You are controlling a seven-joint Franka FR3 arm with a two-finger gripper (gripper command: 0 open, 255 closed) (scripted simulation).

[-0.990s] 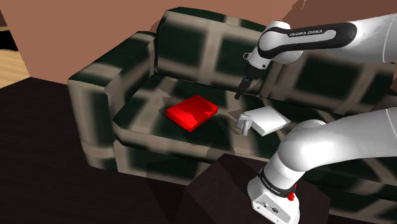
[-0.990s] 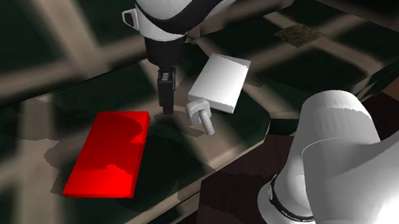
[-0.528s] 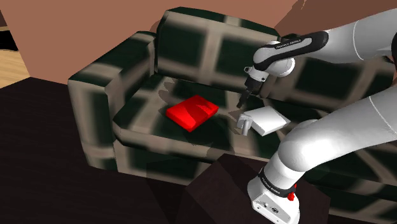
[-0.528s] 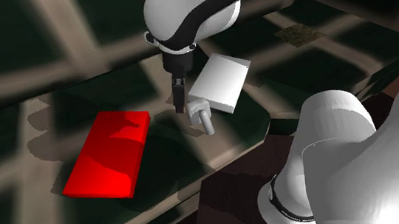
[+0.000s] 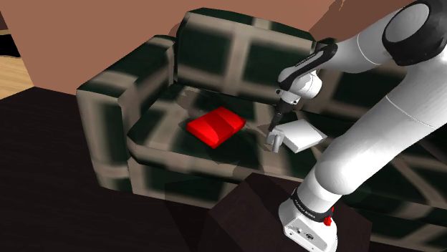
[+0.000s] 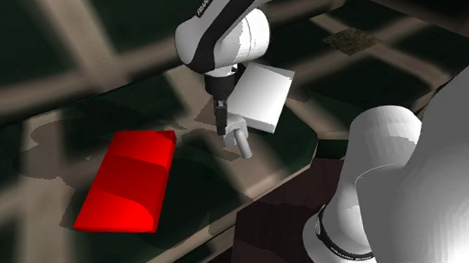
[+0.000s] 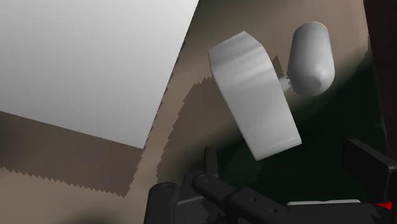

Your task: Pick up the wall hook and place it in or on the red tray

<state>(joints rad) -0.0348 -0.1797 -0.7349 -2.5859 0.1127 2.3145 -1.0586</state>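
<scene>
The gripper [image 6: 222, 129], open and empty, hangs just above the wall hook [image 6: 260, 96]. Closing off-centre could make the rounded peg [image 7: 311, 57] slip away across the sofa [image 5: 143, 86].

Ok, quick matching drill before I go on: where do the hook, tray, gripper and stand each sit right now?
1. wall hook
2. red tray
3. gripper
4. stand

A. in front of the sofa
B. poised just over the hook
C. on the sofa seat, to the shoulder view's left of the hook
D. on the sofa seat, under the gripper

Pairs: 1-D, 2-C, 3-B, 4-A
</scene>
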